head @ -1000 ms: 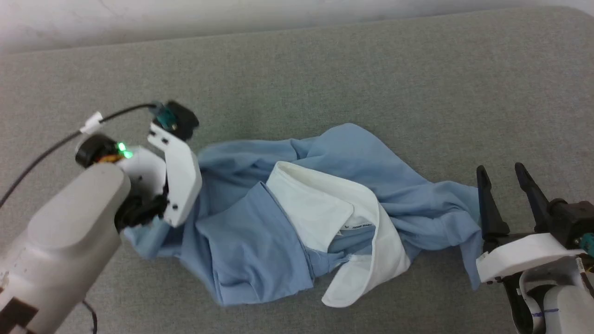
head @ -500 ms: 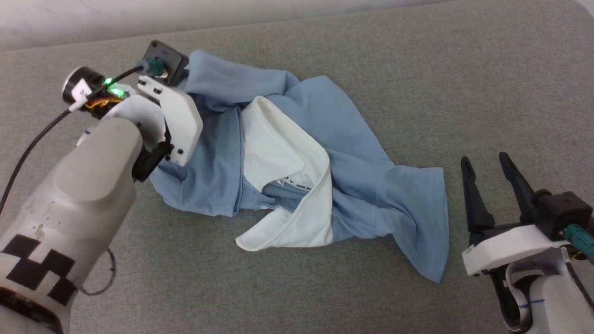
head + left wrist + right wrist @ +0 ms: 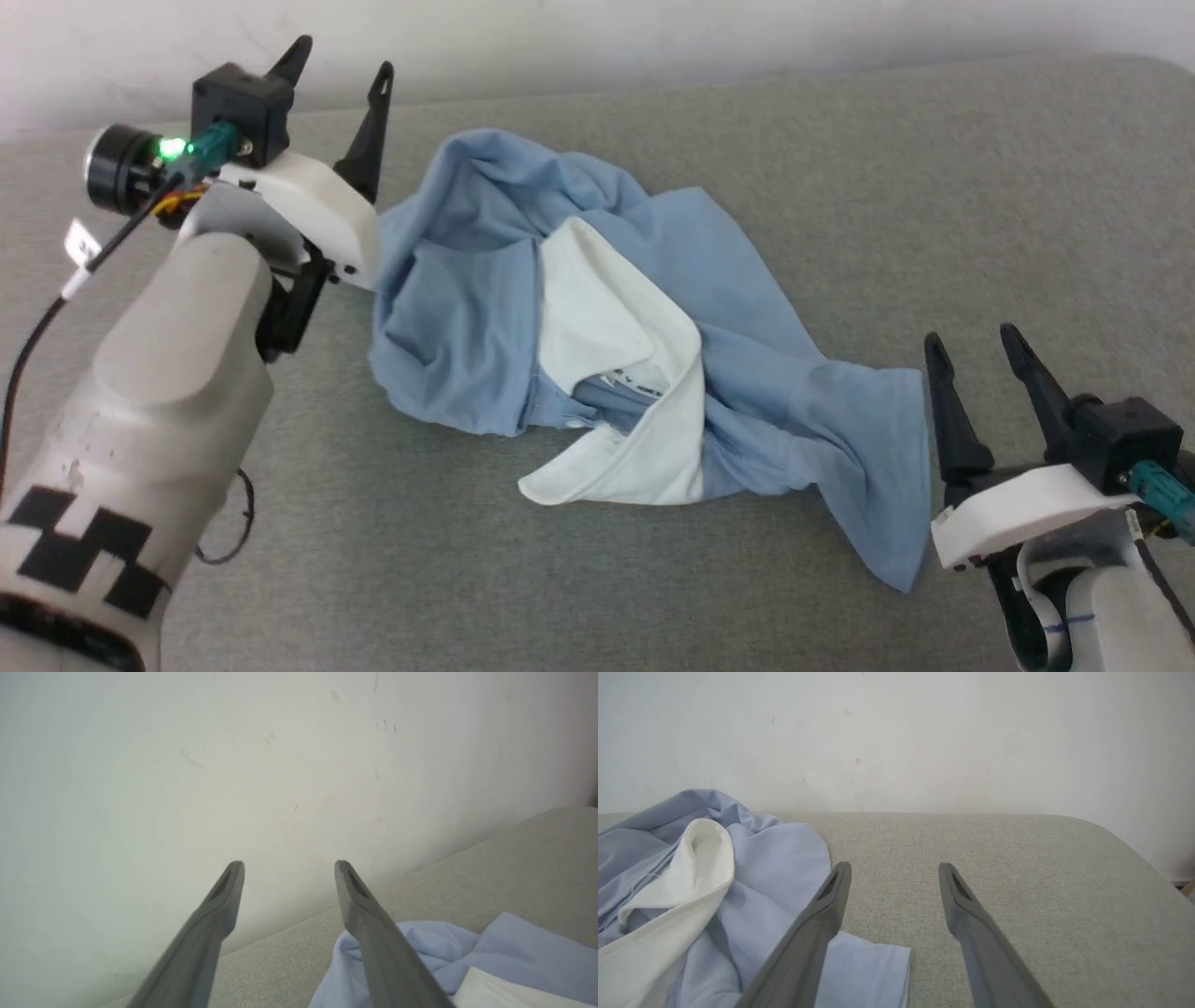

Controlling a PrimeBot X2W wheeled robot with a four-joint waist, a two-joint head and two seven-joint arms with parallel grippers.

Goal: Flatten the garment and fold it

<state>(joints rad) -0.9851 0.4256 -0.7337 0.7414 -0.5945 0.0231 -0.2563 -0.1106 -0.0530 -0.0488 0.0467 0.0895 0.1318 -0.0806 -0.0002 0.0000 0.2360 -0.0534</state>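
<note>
- grey padded surface point(image 3: 840, 187) runs back to a pale wall point(image 3: 560, 28), and the blue shirt point(image 3: 607, 280) lies crumpled across the middle of it.
- a second ago the left gripper point(image 3: 343, 56) was down at the shirt's left edge with its fingers buried in the cloth; now it is raised clear of the cloth, fingers pointing up toward the wall and spread wide apart with nothing between them.
- from the left wrist view the left gripper point(image 3: 288, 864) has bare wall in the gap, and the shirt point(image 3: 420, 947) sits low beside its right finger.
- the shirt's left end has been let go and has dropped into a heaped fold just beside the left gripper's white housing.
- the shirt looks more bunched toward the far left than a second ago, though the camera has also shifted.
- the white collar point(image 3: 635, 373) now lies turned open across the middle, running down toward the near edge.
- the right gripper point(image 3: 968, 334) is as it was, fingers apart and holding nothing, just beside the shirt's right end.
- in the right wrist view the right gripper point(image 3: 895, 865) has a hemmed edge of the shirt point(image 3: 868, 970) lying behind its left finger.
</note>
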